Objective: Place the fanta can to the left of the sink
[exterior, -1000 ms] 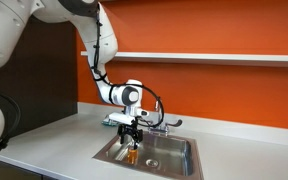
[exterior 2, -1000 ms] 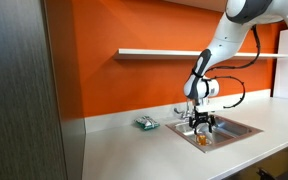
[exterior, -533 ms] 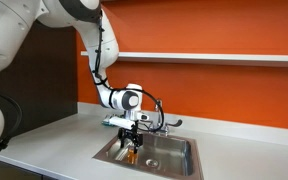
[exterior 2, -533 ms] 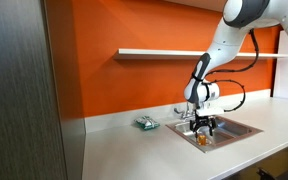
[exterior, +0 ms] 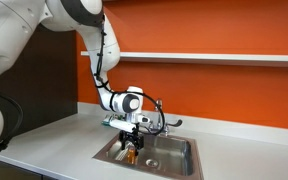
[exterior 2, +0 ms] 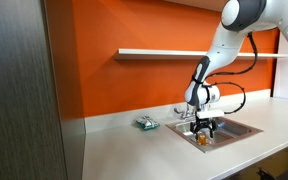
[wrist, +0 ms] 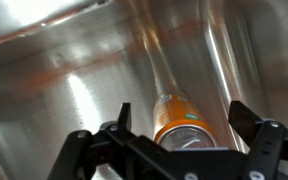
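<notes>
The fanta can [wrist: 180, 120] is sitting down inside the sink [wrist: 64, 60], resting against the steel. In the wrist view it is filling the middle of the picture, orange with a paler band near its lower end. Small light marks are showing at the can's upper end, but they are too blurred to read, and no brand lettering is coming through in any view.

The gripper [wrist: 179, 108] is hanging over the can with its jaws spread. Two dark fingers [wrist: 89, 150] are standing at 9 and 3 o'clock of the can, with a strip of bare steel showing between each one and the can's sides, so they are straddling it without touching.

In both exterior views the gripper [exterior: 133, 140] [exterior 2: 204, 127] is reaching below the rim of the sink [exterior: 195, 158] [exterior 2: 246, 127], with the can [exterior: 134, 155] [exterior 2: 203, 140] directly under it at 6 o'clock. The basin walls are standing close around the fingers. The faucet [exterior: 162, 121] is rising just behind, at about 1 o'clock of the gripper in an exterior view.

The countertop [exterior 2: 134, 150] is lying open and wide at 9 o'clock of the sink, carrying a teal-and-white object [exterior 2: 146, 123].

By count: one can, one sink, one faucet, one teal-and-white object, one wall shelf [exterior: 214, 57] overhead.
</notes>
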Tool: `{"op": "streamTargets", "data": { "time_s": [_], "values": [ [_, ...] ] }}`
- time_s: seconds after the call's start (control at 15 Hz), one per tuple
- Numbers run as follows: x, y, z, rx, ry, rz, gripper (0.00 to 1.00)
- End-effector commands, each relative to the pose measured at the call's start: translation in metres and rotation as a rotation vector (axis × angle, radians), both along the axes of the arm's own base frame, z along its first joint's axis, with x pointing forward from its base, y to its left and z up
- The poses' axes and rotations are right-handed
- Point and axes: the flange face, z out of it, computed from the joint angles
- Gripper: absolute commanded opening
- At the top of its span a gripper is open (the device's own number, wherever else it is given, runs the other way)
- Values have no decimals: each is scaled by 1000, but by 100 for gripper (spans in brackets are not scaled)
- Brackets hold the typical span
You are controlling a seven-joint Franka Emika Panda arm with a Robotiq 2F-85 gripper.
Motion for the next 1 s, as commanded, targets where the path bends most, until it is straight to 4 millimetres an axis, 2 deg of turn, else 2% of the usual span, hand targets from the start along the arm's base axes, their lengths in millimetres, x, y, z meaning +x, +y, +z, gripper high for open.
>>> {"op": "streamTargets", "data": {
  "time_s": [0.0,0.93],
  "values": [
    [9,-4,-3,12,-23,-12,100],
    [30,-9,-16,12,-27,-21,100]
  ]
}}
